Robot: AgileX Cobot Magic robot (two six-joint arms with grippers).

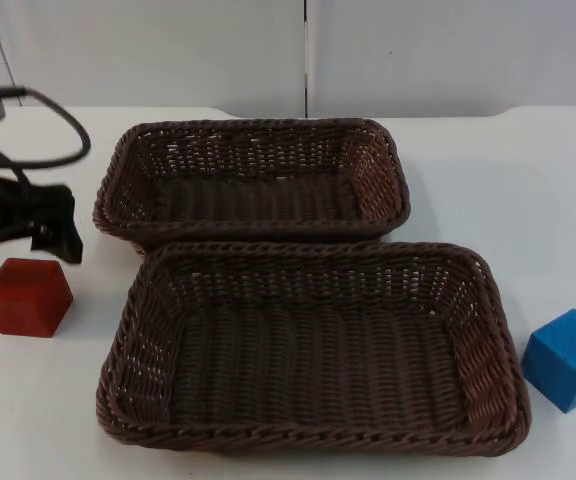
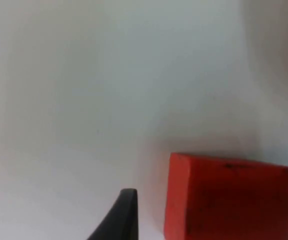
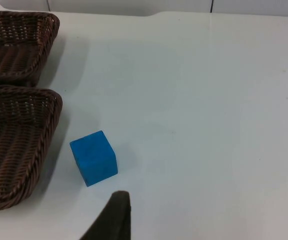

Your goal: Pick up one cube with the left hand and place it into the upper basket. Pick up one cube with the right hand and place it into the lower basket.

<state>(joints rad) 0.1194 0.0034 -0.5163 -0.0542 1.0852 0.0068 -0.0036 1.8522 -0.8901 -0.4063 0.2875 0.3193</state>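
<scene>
In the top view the lower basket [image 1: 308, 345] serves as landmark; the upper basket [image 1: 253, 180] lies just beyond it toward the grey partition wall [image 1: 168, 50], their rims touching or nearly so; both baskets are dark brown wicker and hold nothing; the red cube [image 1: 26, 296] sits on the white worktop [image 1: 528, 190] off the lower basket's left end, apart from it; the blue cube [image 1: 568, 358] sits just off its right end; the left tool [image 1: 53, 232] hangs just beyond the red cube, farther from the lower basket than the cube's near face; whether its fingers are apart or together I cannot tell; nothing stands between either cube and the baskets.

In the left wrist view the red cube [image 2: 229, 197] rests on the worktop close beside a black fingertip [image 2: 121, 215].

In the right wrist view the blue cube [image 3: 94, 157] stands just beside the lower basket [image 3: 19, 145], not touching; the upper basket [image 3: 16, 45] lies beyond; one black fingertip [image 3: 114, 217] of the right tool shows in the foreground, high above the worktop; its state I cannot tell.
</scene>
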